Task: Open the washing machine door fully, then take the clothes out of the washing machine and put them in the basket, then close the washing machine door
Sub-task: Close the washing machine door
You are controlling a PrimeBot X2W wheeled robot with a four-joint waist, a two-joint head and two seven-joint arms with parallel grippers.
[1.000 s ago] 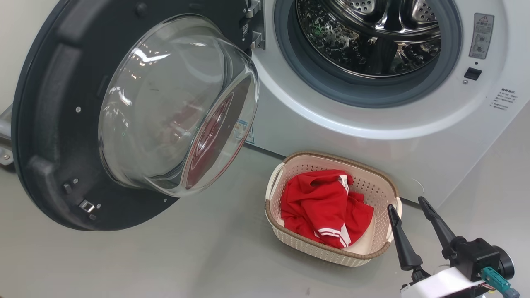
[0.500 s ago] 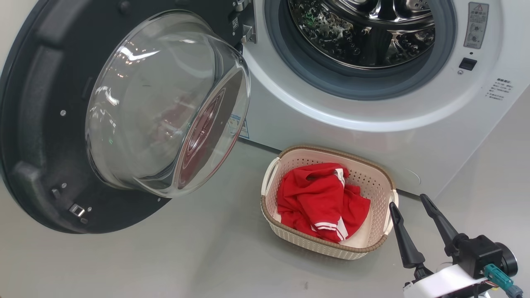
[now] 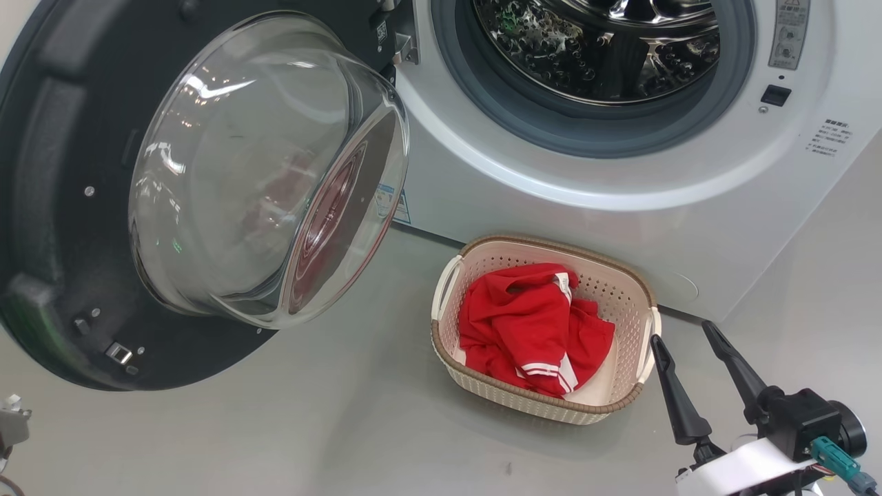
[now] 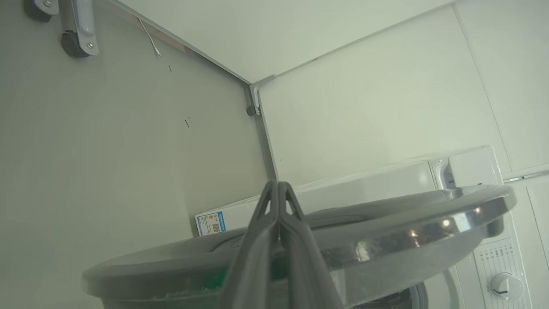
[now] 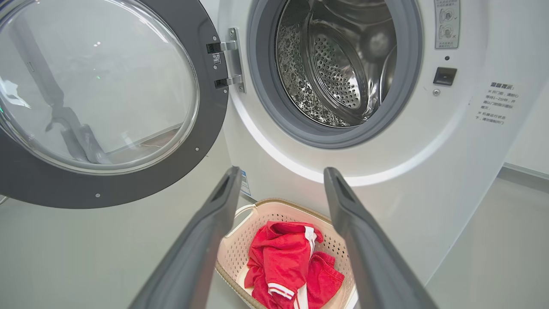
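Clothes (image 3: 534, 331) lie in the basket (image 3: 613, 286) on the floor (image 3: 310, 427), lower centre of the head view, below the washing machine (image 3: 551, 227), whose door (image 3: 41, 172) stands swung wide at the left. The right tool (image 3: 681, 331), lower right, is spread apart and empty; the left tool (image 4: 278, 186) is pressed together, empty, in front of the door's edge.
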